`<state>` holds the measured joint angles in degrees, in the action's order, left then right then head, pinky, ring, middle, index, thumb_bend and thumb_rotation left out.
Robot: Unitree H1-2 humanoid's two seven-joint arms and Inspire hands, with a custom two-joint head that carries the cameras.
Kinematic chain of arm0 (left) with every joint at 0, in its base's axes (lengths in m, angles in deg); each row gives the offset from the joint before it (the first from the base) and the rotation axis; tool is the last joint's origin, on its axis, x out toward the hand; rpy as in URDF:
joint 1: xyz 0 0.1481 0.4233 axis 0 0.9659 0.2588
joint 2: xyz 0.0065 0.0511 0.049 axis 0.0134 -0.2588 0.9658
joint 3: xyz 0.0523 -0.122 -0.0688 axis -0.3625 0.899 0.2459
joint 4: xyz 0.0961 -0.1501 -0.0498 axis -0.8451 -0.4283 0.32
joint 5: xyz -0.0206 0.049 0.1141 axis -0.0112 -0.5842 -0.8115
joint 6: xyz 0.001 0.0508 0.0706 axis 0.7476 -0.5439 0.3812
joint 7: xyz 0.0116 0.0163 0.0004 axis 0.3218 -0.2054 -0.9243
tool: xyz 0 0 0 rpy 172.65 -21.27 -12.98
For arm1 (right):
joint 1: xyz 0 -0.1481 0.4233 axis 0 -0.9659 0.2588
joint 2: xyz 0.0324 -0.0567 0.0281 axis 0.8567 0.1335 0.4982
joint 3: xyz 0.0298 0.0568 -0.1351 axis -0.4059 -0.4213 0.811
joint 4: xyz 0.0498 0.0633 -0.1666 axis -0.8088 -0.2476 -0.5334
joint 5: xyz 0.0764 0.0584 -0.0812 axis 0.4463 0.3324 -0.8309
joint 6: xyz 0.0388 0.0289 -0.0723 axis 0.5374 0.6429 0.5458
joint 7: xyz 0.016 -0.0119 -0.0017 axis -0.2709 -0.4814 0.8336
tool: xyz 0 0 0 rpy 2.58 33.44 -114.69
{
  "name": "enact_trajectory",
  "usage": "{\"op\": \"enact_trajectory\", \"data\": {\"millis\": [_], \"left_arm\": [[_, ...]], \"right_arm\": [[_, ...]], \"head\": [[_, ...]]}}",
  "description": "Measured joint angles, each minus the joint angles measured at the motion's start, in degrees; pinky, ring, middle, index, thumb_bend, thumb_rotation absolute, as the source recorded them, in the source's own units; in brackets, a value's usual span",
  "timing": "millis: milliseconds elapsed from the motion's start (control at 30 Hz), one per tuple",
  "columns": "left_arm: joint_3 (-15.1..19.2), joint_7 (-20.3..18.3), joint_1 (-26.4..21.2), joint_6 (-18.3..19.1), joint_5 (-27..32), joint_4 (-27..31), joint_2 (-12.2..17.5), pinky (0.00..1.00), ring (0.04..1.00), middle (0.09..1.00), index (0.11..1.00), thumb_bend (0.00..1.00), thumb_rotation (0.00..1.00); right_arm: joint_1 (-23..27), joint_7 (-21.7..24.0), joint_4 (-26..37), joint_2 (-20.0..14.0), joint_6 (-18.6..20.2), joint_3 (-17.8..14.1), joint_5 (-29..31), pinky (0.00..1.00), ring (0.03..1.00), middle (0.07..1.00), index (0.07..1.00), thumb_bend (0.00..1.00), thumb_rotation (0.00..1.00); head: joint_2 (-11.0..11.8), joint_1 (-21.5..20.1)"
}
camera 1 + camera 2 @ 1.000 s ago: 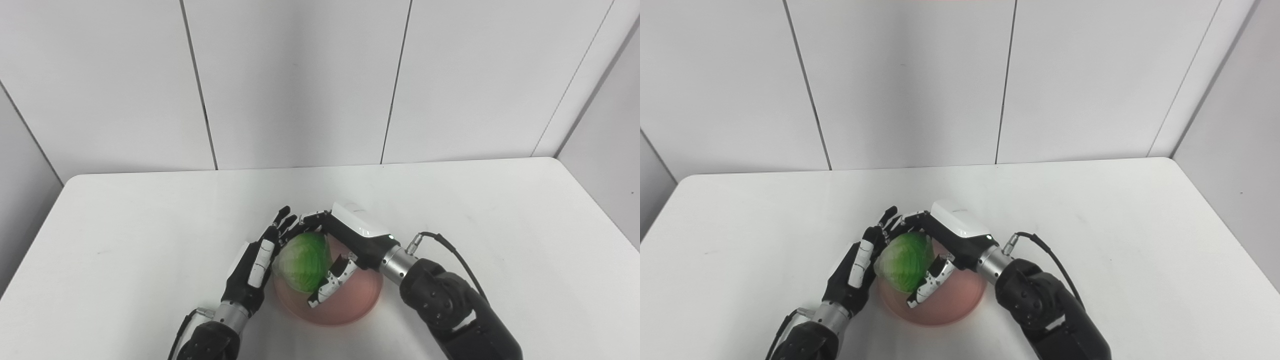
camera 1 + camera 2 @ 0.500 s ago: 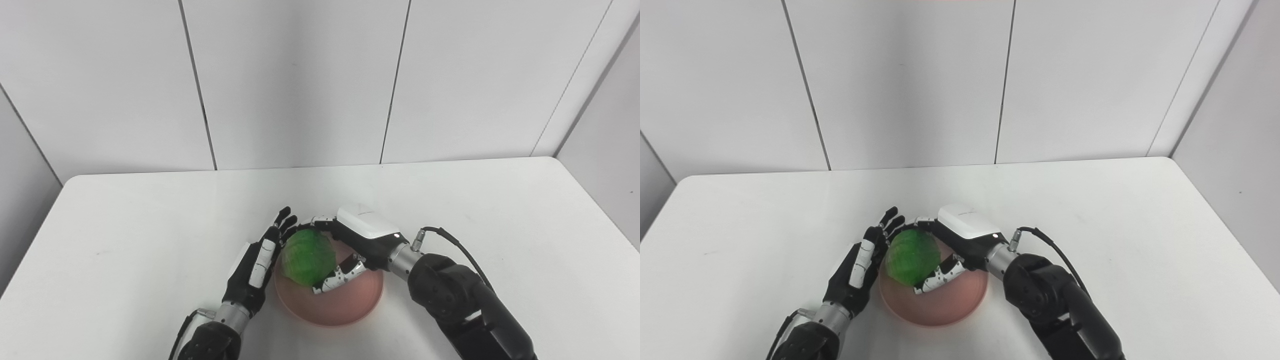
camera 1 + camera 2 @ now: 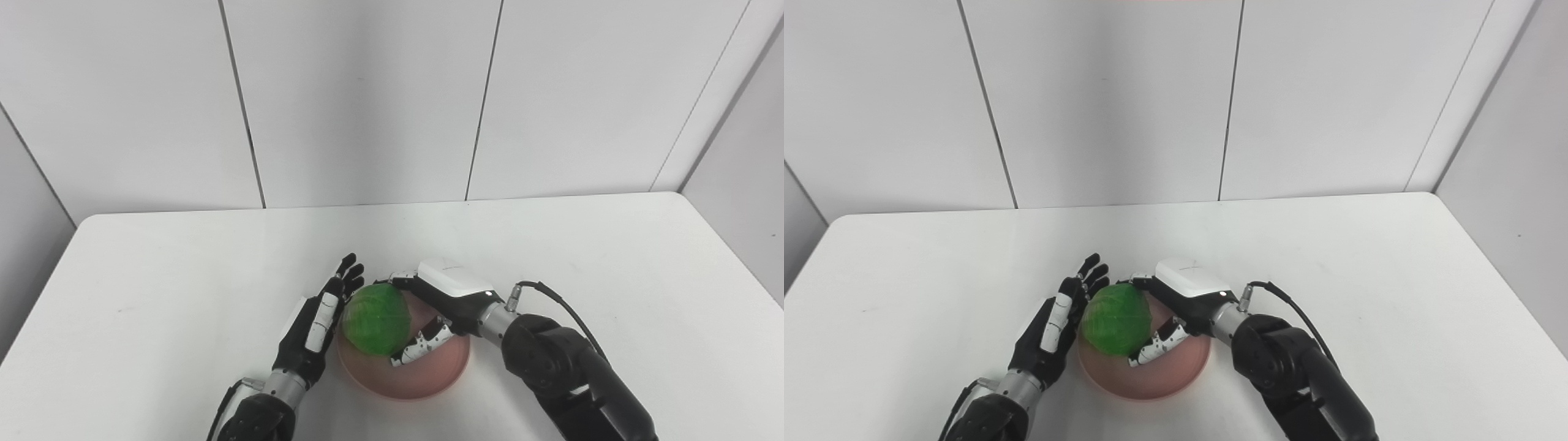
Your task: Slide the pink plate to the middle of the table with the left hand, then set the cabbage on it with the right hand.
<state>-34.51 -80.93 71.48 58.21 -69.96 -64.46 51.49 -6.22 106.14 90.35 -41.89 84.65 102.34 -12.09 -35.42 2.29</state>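
Cabbage [image 3: 375,318] on pink plate [image 3: 429,376], cupped by right robot hand [image 3: 442,306]

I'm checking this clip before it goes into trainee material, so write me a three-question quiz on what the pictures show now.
1. True or false: the round green cabbage sits over the shallow pink plate.
2. Which hand wraps the cabbage? A) left hand B) right hand
3. Fill in: the left hand's fingers are ____ beside the plate.

Key: 1 true; 2 B; 3 extended, holding nothing.
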Motion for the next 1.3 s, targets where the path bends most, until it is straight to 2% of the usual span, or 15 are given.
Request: {"op": "enact_trajectory", "data": {"millis": [100, 167, 200, 267, 333, 400, 467, 633, 733, 867, 933, 1067, 1100, 1200, 1300], "left_arm": [[0.1, 0.0, 0.1, 0.2, 0.0, 0.4, 0.0, 0.93, 0.959, 0.961, 0.947, 0.87, 1.0], [0.1, 0.1, 0.2, 0.3, 0.0, 0.5, 0.0, 0.92, 0.946, 0.946, 0.936, 0.87, 0.99], [0.1, 0.1, 0.2, 0.3, 0.0, 0.5, 0.0, 0.92, 0.944, 0.944, 0.934, 0.87, 0.99], [0.4, 0.3, 0.2, 0.2, -0.1, 0.2, -0.1, 0.91, 0.929, 0.932, 0.927, 0.88, 0.98], [0.9, 0.6, 0.3, 0.2, -0.1, 0.3, -0.2, 0.94, 0.945, 0.952, 0.946, 0.89, 0.99], [1.5, 0.6, 0.6, 0.2, -0.1, 0.9, -0.2, 0.96, 0.957, 0.962, 0.957, 0.89, 0.99], [1.9, 0.6, 1.0, 0.3, 0.0, 1.4, -0.1, 0.96, 0.953, 0.958, 0.951, 0.88, 1.0], [3.2, 0.5, 1.5, 0.3, 0.6, 1.9, 0.0, 0.95, 0.958, 0.964, 0.965, 0.94, 0.97], [4.5, 0.5, 2.9, 0.3, 1.1, 3.6, 0.5, 0.96, 0.962, 0.971, 0.975, 0.9, 0.99], [5.2, 1.4, 4.4, 0.5, 0.0, 5.7, 1.8, 0.99, 0.99, 0.995, 0.996, 0.89, 1.0], [5.6, 2.4, 5.2, 1.3, -0.3, 7.2, 1.8, 1.0, 0.999, 1.0, 1.0, 0.87, 1.0], [6.1, 3.8, 7.2, 1.9, -0.5, 9.5, 1.6, 1.0, 1.0, 1.0, 1.0, 0.85, 1.0], [6.3, 4.0, 7.5, 1.9, -0.5, 9.9, 1.5, 0.99, 1.0, 1.0, 1.0, 0.83, 1.0], [6.3, 4.9, 8.7, 2.0, -1.4, 11.3, 1.5, 1.0, 1.0, 1.0, 1.0, 0.79, 1.0], [5.9, 4.9, 9.3, 1.8, -1.6, 11.9, 1.7, 1.0, 1.0, 1.0, 1.0, 0.81, 1.0]], "right_arm": [[-0.2, 1.1, 3.6, -0.3, 0.9, -1.7, 2.2, 0.77, 0.889, 0.931, 0.939, 0.96, 0.47], [-0.2, 1.4, 5.9, -0.4, 1.0, -4.9, 6.5, 0.82, 0.934, 0.982, 0.99, 0.99, 0.54], [-0.2, 1.2, 6.5, -0.4, 1.1, -6.4, 8.4, 0.82, 0.938, 0.986, 0.992, 0.99, 0.55], [-0.4, 0.2, 7.1, -0.3, 1.1, -9.8, 13.1, 0.87, 0.982, 0.997, 0.999, 1.0, 0.65], [-1.1, -1.2, 7.0, 0.0, 1.2, -13.3, 17.2, 0.92, 0.997, 1.0, 1.0, 1.0, 0.79], [-2.2, -3.6, 6.4, 1.1, 1.3, -17.1, 21.5, 0.94, 1.0, 1.0, 1.0, 1.0, 0.88], [-3.5, -5.4, 5.5, 2.4, 1.4, -19.6, 25.3, 0.96, 1.0, 1.0, 1.0, 0.97, 0.94], [-6.4, -9.8, 2.3, 6.1, 1.8, -22.7, 31.5, 1.0, 1.0, 1.0, 1.0, 0.9, 0.97], [-7.8, -12.0, 0.8, 7.3, 1.4, -23.8, 34.0, 1.0, 1.0, 1.0, 1.0, 0.92, 0.98], [-10.1, -15.0, -1.4, 9.5, -0.3, -26.3, 38.3, 1.0, 1.0, 1.0, 1.0, 0.88, 1.0], [-11.5, -16.5, -2.1, 10.8, -2.2, -26.7, 39.7, 1.0, 1.0, 1.0, 1.0, 0.77, 1.0], [-14.4, -18.8, -5.0, 13.4, -3.2, -27.3, 42.2, 1.0, 1.0, 1.0, 1.0, 0.67, 1.0], [-14.8, -18.9, -5.3, 13.5, -3.3, -27.3, 42.7, 1.0, 1.0, 1.0, 1.0, 0.61, 1.0], [-15.4, -18.9, -5.6, 13.6, -4.5, -27.4, 45.0, 1.0, 1.0, 1.0, 1.0, 0.55, 1.0], [-15.3, -20.0, -6.5, 13.9, -6.0, -27.5, 45.7, 1.0, 1.0, 1.0, 1.0, 0.54, 1.0]], "head": [[0.2, -0.2], [0.3, -0.3], [0.3, -0.3], [0.6, -0.4], [0.7, -0.4], [0.9, -0.5], [1.3, -0.9], [1.9, -0.9], [2.5, -0.7], [3.1, -0.2], [3.4, 0.0], [3.9, 0.3], [4.0, 0.4], [4.1, 0.4], [4.2, 0.5]]}}
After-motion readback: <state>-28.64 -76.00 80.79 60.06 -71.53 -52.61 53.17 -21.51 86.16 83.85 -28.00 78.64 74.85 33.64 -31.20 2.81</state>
